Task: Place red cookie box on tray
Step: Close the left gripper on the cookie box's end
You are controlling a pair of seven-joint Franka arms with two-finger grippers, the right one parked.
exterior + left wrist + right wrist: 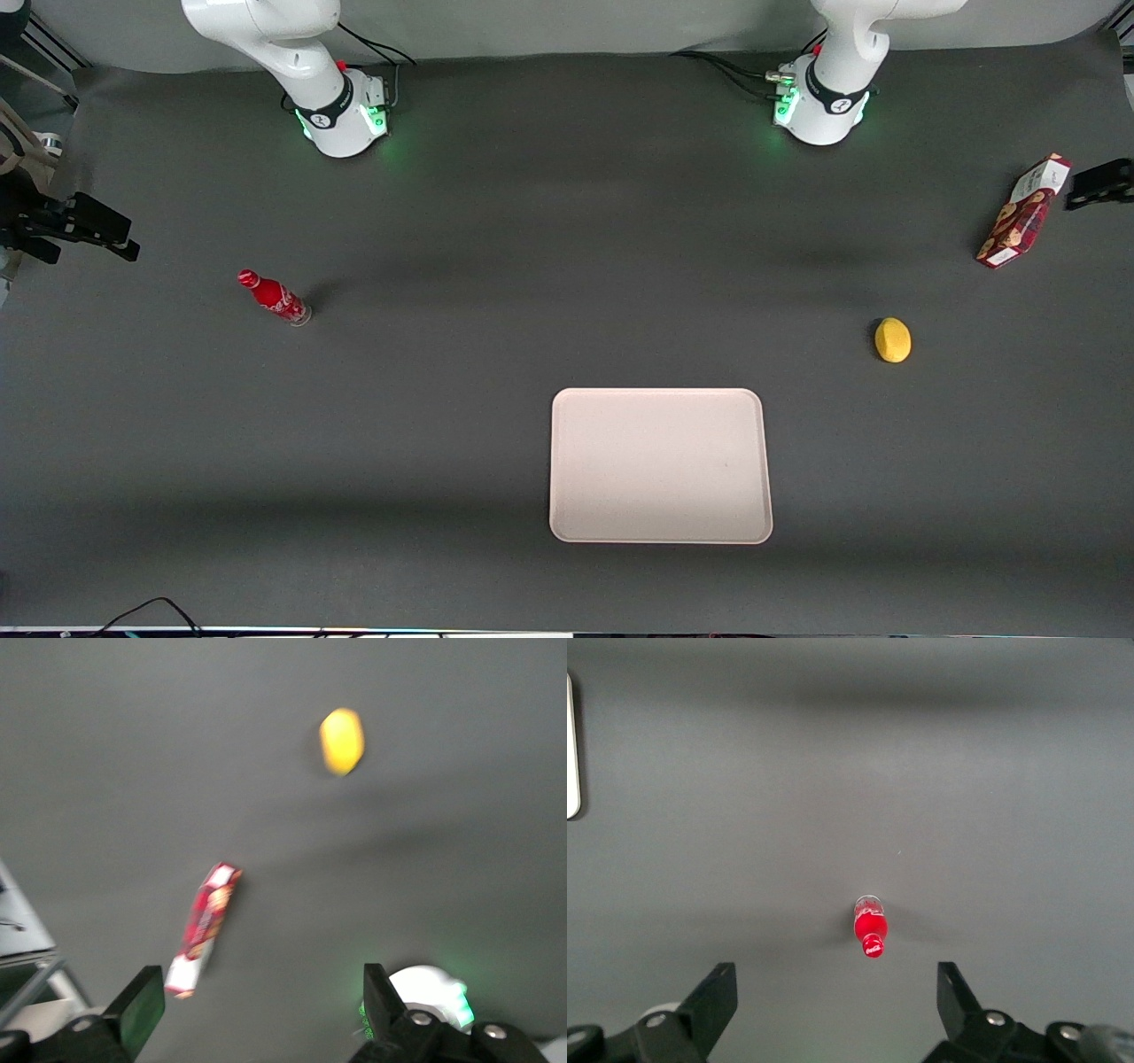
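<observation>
The red cookie box (1023, 213) is a long dark-red carton with cookie print and white end panels. It rests on the dark mat toward the working arm's end of the table. My left gripper (1099, 183) hangs in the air beside the box's upper end, not touching it. In the left wrist view the box (204, 926) lies well below the gripper (261, 1005), close to one finger (142, 1010). The gripper is open with nothing between its fingers. The pale cream tray (660, 465) lies bare near the front camera, mid-table and far from the box.
A yellow lemon (893, 340) (341, 742) sits on the mat between the box and the tray. A red soda bottle (275, 298) (869, 930) stands toward the parked arm's end. The working arm's base (824, 106) glows green.
</observation>
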